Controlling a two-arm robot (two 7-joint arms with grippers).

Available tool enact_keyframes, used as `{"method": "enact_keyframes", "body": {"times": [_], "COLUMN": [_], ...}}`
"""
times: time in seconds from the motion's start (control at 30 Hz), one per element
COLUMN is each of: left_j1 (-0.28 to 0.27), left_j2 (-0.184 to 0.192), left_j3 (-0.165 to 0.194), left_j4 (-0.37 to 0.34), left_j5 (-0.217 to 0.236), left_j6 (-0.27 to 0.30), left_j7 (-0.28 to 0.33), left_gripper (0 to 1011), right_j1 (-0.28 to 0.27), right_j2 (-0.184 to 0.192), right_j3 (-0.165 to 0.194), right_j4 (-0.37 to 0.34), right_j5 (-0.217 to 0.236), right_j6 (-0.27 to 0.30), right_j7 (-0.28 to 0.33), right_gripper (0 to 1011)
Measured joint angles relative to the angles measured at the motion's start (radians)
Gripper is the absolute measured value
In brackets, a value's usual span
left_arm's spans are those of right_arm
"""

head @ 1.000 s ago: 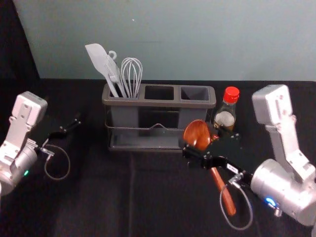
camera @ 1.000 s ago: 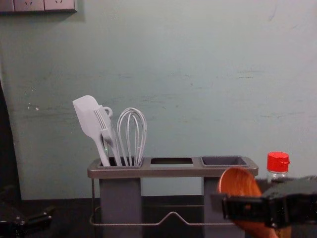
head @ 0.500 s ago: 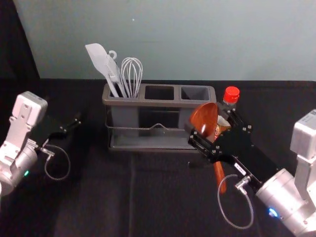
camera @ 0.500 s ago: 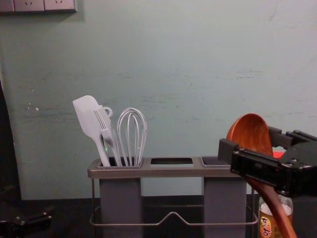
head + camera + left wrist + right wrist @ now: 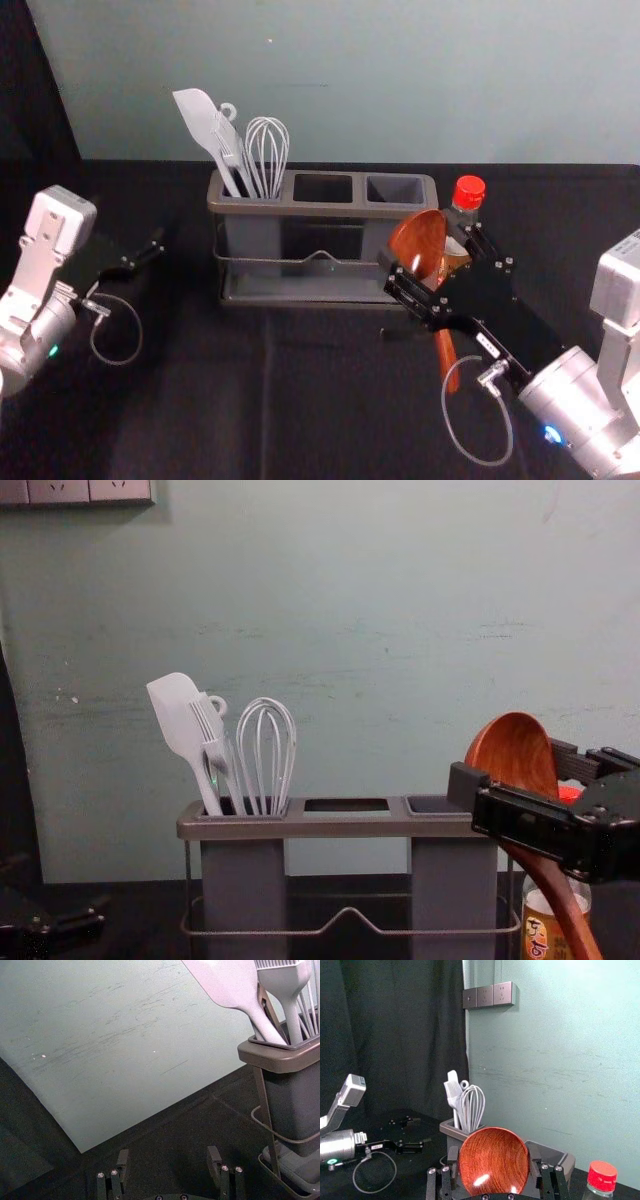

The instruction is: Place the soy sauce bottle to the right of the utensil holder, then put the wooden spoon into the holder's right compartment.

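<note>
Right, soy sauce bottle (image 5: 468,193) stands just right of the utensil holder (image 5: 330,209): that half looks done | right tool (image 5: 494,1154), closed on the wooden spoon (image 5: 515,755), holds it raised before the bottle | left: spoon into right compartment (image 5: 395,189) | left tool (image 5: 168,1153) parked wide open, left of holder

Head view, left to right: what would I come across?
Left hand, white spatula, whisk, holder's middle compartment, bowl of the wooden spoon held in the right hand by the holder's right end, red cap of the soy sauce bottle.
</note>
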Motion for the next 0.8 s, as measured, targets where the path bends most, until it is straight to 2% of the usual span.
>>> {"method": "enact_keyframes", "body": {"times": [0.4,0.57,0.7,0.8], "left_j1": [0.000,0.000,0.000,0.000], "left_j2": [0.000,0.000,0.000,0.000], "left_j3": [0.000,0.000,0.000,0.000], "left_j4": [0.000,0.000,0.000,0.000], "left_j5": [0.000,0.000,0.000,0.000], "left_j6": [0.000,0.000,0.000,0.000], "left_j7": [0.000,0.000,0.000,0.000], "left_gripper": [1000,1000,1000,1000], "right_j1": [0.010,0.062,0.136,0.183], "right_j2": [0.000,-0.004,-0.009,-0.014], "right_j3": [-0.003,-0.013,-0.026,-0.033], "right_j4": [0.006,0.030,0.065,0.101], "right_j5": [0.002,0.004,0.005,0.015], "right_j6": [0.000,-0.010,-0.030,-0.074], "right_j7": [0.000,-0.012,-0.014,-0.006], "right_gripper": [837,837,837,837]}}
